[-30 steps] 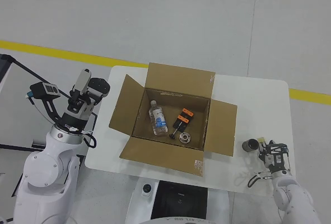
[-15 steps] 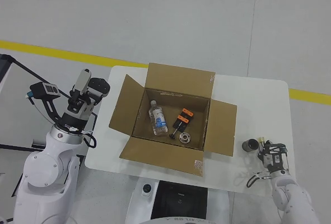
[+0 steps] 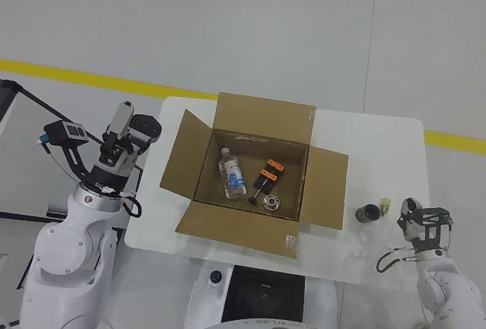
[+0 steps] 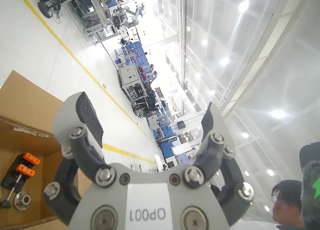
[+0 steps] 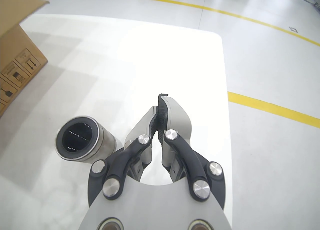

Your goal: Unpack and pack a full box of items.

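Right wrist view, cylinder [image 5: 85,138] bore facing camera

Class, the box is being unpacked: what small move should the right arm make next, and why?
Probably swing the right gripper, shut and empty beside the metal cylinder on the table, over toward the box: a bottle, orange vise and flange lie inside.

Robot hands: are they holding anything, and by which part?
Nothing is held. The left hand is open and empty; the right hand is shut on nothing, beside the metal cylinder on the table.
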